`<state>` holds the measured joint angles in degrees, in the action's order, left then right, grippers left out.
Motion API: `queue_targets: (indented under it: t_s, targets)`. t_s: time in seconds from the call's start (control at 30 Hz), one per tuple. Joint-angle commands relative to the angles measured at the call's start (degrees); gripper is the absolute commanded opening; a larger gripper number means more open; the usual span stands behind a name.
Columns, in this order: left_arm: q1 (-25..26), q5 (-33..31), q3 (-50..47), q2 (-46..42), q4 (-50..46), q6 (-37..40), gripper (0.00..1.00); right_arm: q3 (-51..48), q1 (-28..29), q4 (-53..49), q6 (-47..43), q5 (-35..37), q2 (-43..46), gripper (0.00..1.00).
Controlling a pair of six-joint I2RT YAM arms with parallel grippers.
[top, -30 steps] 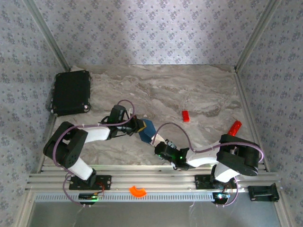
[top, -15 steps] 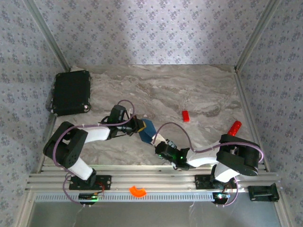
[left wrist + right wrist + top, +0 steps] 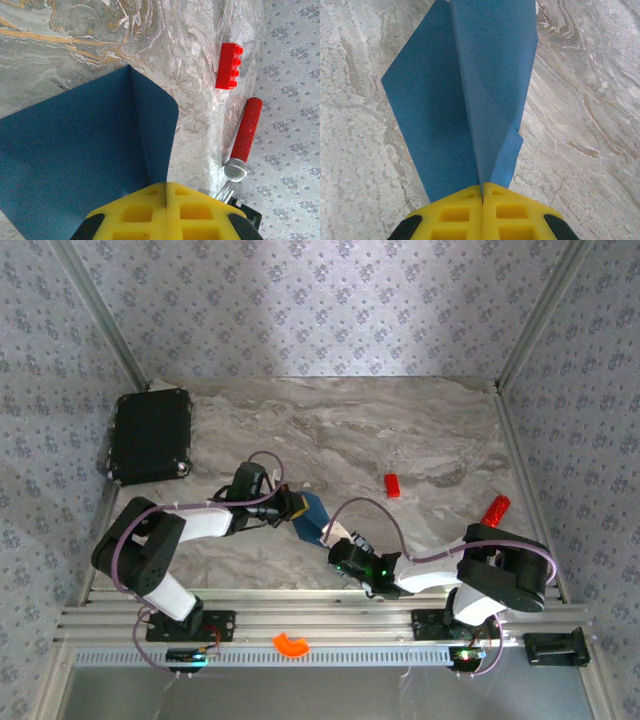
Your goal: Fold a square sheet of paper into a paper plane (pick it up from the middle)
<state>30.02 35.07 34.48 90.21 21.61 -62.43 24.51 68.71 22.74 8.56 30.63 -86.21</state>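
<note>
2 grippers, 1 sheet between them! Far left, the black case (image 3: 150, 436) sits in the table's corner. The left gripper (image 3: 166, 189) is clamped tight on the creased dark blue square sheet of paper (image 3: 311, 515), held between the arms toward the near middle. The right gripper (image 3: 482, 186) pinches its other end, yellow pads pressed together over the fold. Further right, a red block (image 3: 392, 485) lies well apart, and a red-handled tool (image 3: 495, 509) rests by the right edge.

Black case (image 3: 150, 436) far L, red block (image 3: 392, 485) ctr-R, orange curved piece (image 3: 292, 644) on front rail (nr edge).
</note>
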Motion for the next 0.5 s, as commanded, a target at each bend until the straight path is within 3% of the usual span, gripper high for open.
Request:
queue_targets:
  t_s: [0.0, 0.23, 0.47]
  targets:
    - [0.26, 0.47, 1.3, 0.79, -0.29, 0.82, 0.05, -0.69, -0.55, 0.73, 1.28, 0.08, -0.46, 0.04]
    - [-0.01, -0.99, 1.11, -0.2, -1.64, 0.82, 0.12, -0.68, -1.69, 1.48, 3.14, -4.08, -0.07, 0.0]
    - [-2.43, -6.94, -0.94, -5.92, -7.41, 1.65, 0.53, -0.2, -7.23, 2.84, 9.03, -20.45, 1.82, 0.0]
